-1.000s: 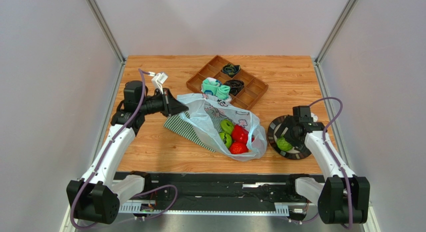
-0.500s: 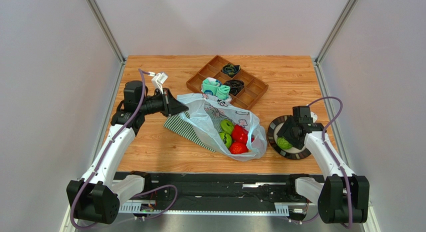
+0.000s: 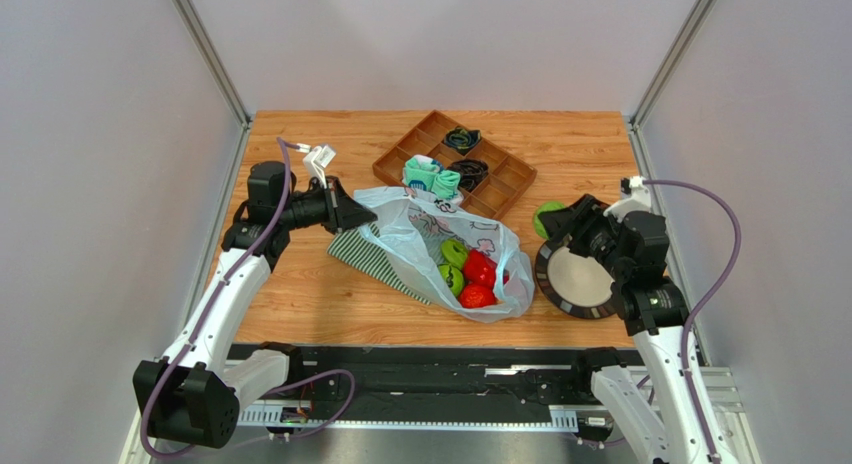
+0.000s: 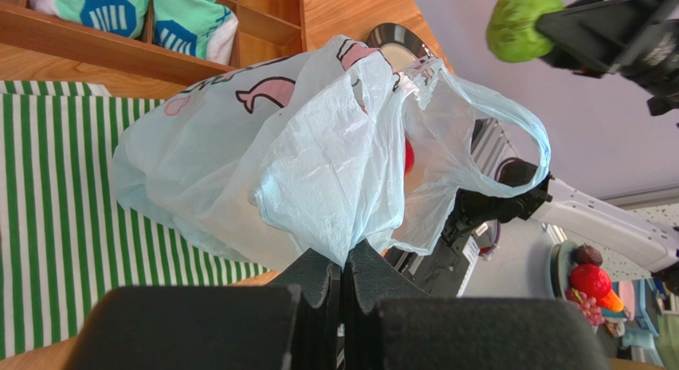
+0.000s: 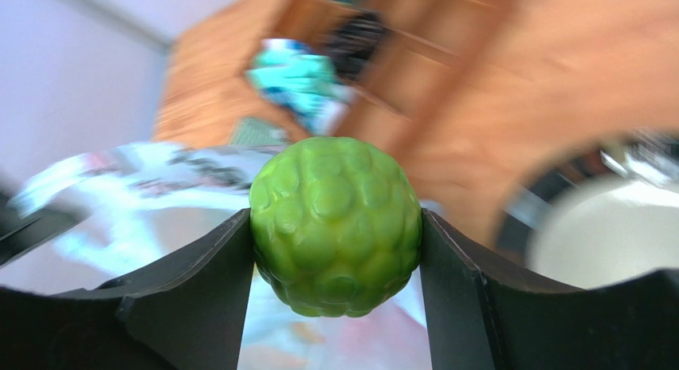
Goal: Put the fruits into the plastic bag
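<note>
The pale-blue plastic bag (image 3: 440,239) lies mid-table with its mouth held up. My left gripper (image 3: 365,216) is shut on a bunched edge of the bag (image 4: 319,147), pinched between the jaws (image 4: 344,266). Inside the bag lie two green fruits (image 3: 454,252) and two red fruits (image 3: 478,269). My right gripper (image 3: 555,222) is shut on a green bumpy fruit (image 5: 335,226), held in the air just right of the bag and above the plate's far-left edge. That green fruit (image 4: 522,23) also shows at the top right of the left wrist view.
A black-rimmed round plate (image 3: 543,269) sits right of the bag with nothing on it. A wooden compartment tray (image 3: 500,189) at the back holds teal socks (image 3: 432,176) and dark items. A green-and-white striped cloth (image 3: 352,252) lies under the bag's left side.
My right gripper closed on the green bumpy fruit on the plate and lifted it up and away toward the bag. The left arm and the bag stayed put.
</note>
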Motion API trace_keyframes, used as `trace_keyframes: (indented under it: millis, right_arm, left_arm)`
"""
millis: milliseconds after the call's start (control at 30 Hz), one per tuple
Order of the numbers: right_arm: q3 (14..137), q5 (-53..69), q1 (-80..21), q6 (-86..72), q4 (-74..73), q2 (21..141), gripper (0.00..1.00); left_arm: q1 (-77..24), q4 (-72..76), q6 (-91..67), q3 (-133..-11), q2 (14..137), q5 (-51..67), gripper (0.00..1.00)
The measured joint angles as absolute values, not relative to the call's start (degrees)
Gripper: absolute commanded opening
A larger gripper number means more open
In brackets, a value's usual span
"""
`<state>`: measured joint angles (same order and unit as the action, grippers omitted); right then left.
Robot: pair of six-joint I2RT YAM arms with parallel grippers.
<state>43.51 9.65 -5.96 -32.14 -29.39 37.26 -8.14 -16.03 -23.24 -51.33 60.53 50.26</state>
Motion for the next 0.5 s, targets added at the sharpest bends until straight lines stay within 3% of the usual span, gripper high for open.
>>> trace_keyframes:
  millis: [200,333,500]
  right_arm:
    - [52.80,14.33,-28.42,-28.16,-20.08,42.81,0.27]
    - [61.82,9.10,-42.35,-23.62,-21.21,52.60,0.26]
    - [68.42,-1.41,-47.62,-21.80,-29.08,65.63,0.24]
  left_arm:
    - [-8.14,-16.03,-23.24,-51.33,60.53,50.28,0.00]
    - [-8.14,-16.03,-23.24,-51.33,60.53,50.28,0.00]
    - [-8.14,-16.03,-23.24,-51.33,60.53,50.28,0.00]
